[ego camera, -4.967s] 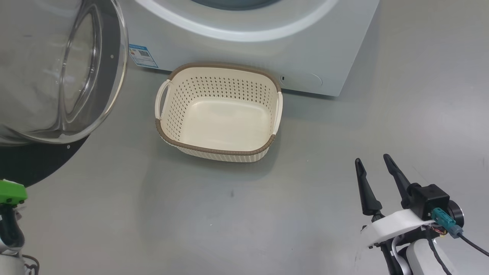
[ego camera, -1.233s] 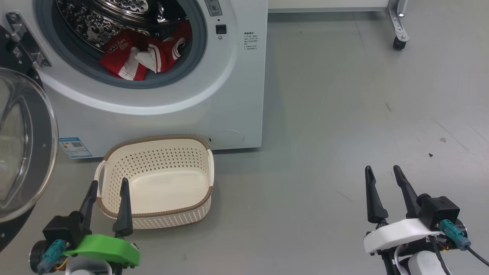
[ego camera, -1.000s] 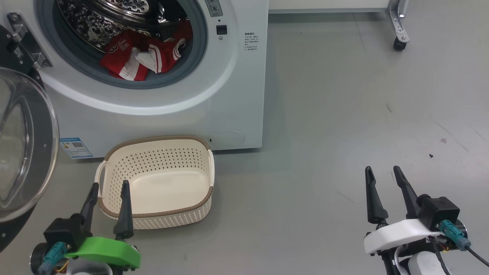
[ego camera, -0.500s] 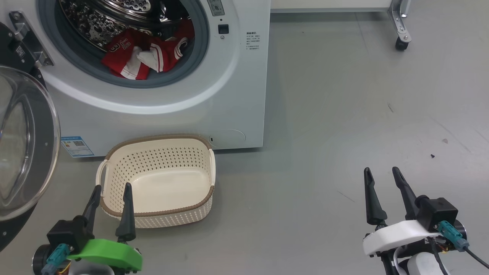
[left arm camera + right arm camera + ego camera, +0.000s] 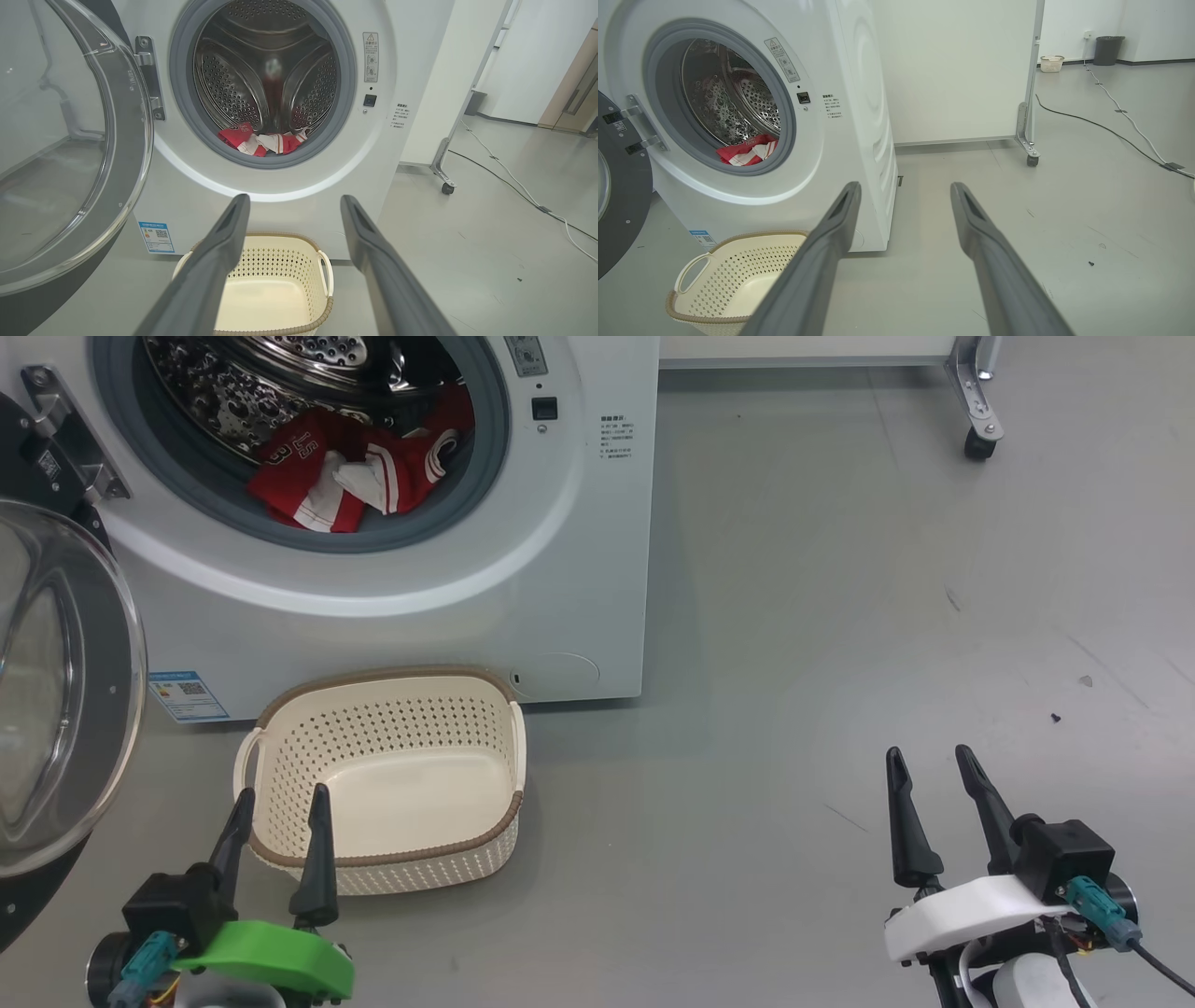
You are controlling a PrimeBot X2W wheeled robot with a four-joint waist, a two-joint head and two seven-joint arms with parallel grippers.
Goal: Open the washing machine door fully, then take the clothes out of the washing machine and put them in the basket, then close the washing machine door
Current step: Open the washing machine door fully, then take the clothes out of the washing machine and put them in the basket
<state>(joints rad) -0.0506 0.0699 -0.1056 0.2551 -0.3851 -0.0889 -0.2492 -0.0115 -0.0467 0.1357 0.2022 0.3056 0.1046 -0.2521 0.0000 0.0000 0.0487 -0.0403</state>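
Observation:
The white washing machine (image 5: 523, 616) stands at the upper left with its round door (image 5: 65, 691) swung open to the left. Red clothes (image 5: 350, 476) with white trim lie at the front of the steel drum, also seen as clothes (image 5: 264, 141) and clothes (image 5: 746, 154). The cream basket (image 5: 280, 859) sits empty on the floor in front of the machine. My left gripper (image 5: 283, 798) hangs open at the basket's near rim, holding nothing. My right gripper (image 5: 934, 763) is open over bare floor far to the right. Both wrist views show spread, empty fingers (image 5: 224, 242) and fingers (image 5: 840, 219).
A white partition on castor wheels (image 5: 976, 439) stands behind and to the right of the machine. Cables (image 5: 1111, 130) run across the grey floor there. A small basket (image 5: 1048, 63) and a dark bin (image 5: 1108, 49) stand by the far wall. Open floor lies to the right.
Five seconds ago the head looked down at the basket alone; now it looks at the open drum. Over the last second both grippers stayed almost still in the head view.

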